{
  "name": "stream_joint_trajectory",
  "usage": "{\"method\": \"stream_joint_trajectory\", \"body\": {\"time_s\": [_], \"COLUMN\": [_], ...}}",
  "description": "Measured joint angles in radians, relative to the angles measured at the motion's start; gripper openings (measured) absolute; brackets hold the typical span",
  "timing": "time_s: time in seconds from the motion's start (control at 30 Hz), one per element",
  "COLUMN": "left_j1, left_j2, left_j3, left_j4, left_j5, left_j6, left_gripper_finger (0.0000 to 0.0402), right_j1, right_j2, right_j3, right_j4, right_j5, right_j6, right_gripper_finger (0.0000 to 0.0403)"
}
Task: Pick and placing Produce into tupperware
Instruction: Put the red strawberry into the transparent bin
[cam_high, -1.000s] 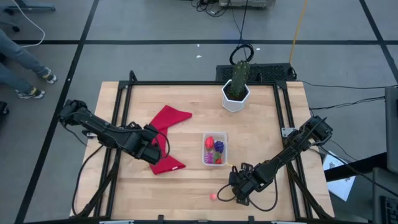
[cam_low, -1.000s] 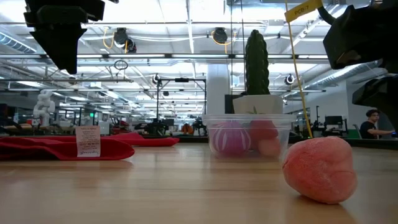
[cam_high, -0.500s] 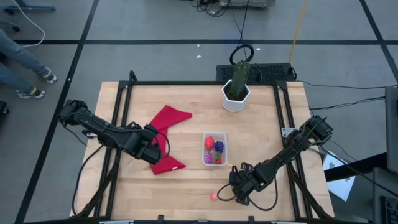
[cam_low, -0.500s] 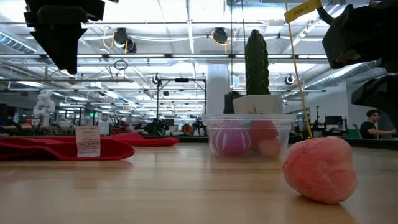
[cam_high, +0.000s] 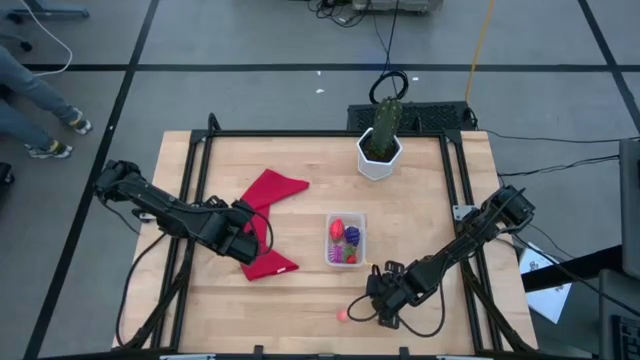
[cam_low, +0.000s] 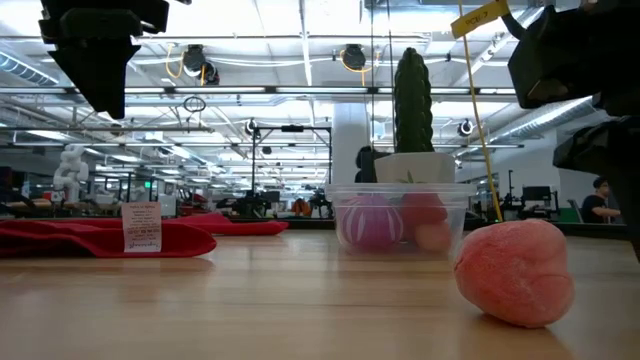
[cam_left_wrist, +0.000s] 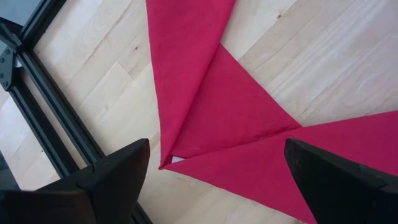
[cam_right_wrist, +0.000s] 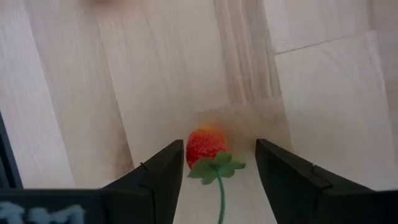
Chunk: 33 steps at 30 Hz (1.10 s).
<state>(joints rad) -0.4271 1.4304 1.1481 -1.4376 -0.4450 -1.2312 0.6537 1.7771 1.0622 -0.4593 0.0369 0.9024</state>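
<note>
Wooden tabletop (cam_high: 420, 230) is carrying my clear rectangular plastic tupperware (cam_high: 345, 240), already holding several red and purple toys. I'm hovering my open right gripper (cam_right_wrist: 217, 171) around a small red stemmed strawberry (cam_right_wrist: 206, 144); a pink fruit (cam_high: 342, 316) remains outside. My left gripper (cam_left_wrist: 214, 168) is waiting open over the red cloth (cam_left_wrist: 217, 106).

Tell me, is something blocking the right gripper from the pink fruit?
Nothing visible does. The right gripper, open, hangs beside the pink fruit with only bare table between them.

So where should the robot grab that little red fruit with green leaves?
Take the little red fruit across its round body, probably from the stem end, where the right gripper stands open astride it; the thin stem would slip.
</note>
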Motion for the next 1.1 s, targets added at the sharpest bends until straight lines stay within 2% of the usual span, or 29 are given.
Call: {"method": "stream_joint_trajectory", "body": {"time_s": [0.43,0.8,1.1], "left_j1": [0.0,0.0,0.0], "left_j2": [0.0,0.0,0.0], "left_j3": [0.0,0.0,0.0], "left_j4": [0.0,0.001,0.003], "left_j5": [0.0,0.0,0.0], "left_j6": [0.0,0.0,0.0], "left_gripper_finger": [0.0379,0.0379,0.0379], "right_j1": [-0.002,-0.002,-0.002], "right_j2": [-0.002,-0.002,-0.002], "right_j3": [0.001,0.002,0.002], "right_j4": [0.001,0.008,0.01], "right_j5": [0.013,0.014,0.014], "right_j6": [-0.006,-0.006,-0.006], "right_gripper_finger": [0.019,0.0151,0.0147]}}
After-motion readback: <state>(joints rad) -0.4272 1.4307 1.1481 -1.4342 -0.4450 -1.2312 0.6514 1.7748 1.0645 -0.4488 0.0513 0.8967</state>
